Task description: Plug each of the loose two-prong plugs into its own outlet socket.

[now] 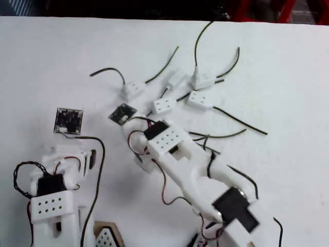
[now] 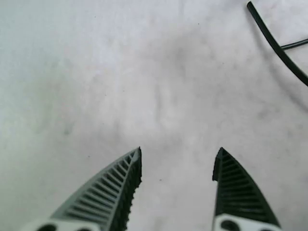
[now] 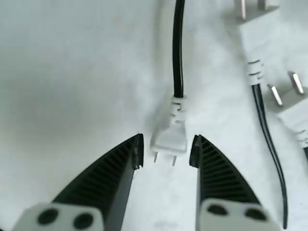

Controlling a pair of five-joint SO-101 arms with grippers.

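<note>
High view
- Table [image 1: 288, 62]: white; the task's parts lie clustered at centre-far.
- Socket blocks: white blocks with rows of holes, one at [image 1: 164, 105], one to its right [image 1: 199, 99], one to its left [image 1: 133, 88], each trailing a dark wire.
- Right arm [image 1: 169, 141]: stretched from near-right towards the centre, its front end close to the cluster.
- Left arm [image 1: 49, 203]: near-left, well apart from the cluster.

Left wrist view
- Left pincer [image 2: 179, 153]: spread wide, holding nothing, over bare table.
- Black cable [image 2: 274, 43]: crosses one corner, clear of the fingers.

Right wrist view
- Right pincer [image 3: 167, 139]: partly open, one finger on each side of a plug, small gaps showing, so nothing is gripped yet.
- Two-prong plug [image 3: 168, 137]: small, white, flat on the table, with its prongs pointing back at the pincer.
- Plug cord [image 3: 178, 48]: black, running straight away from the plug.
- Neighbouring plugs: two larger pronged ones, [image 3: 257, 33] and [image 3: 294, 108], just beside one finger.

Step in hand
- Judgement: closing on the small plug.
- Grip spot: the flat sides of the body, ahead of the ribbed collar and clear of the prongs.
- Centring: even the two gaps first, or the plug will likely swivel.
- Afterwards: the prongs face the wrist, so it probably needs turning before it meets a socket.
- Risk: the cord may drag, or the outer finger may snag the neighbours.
</note>
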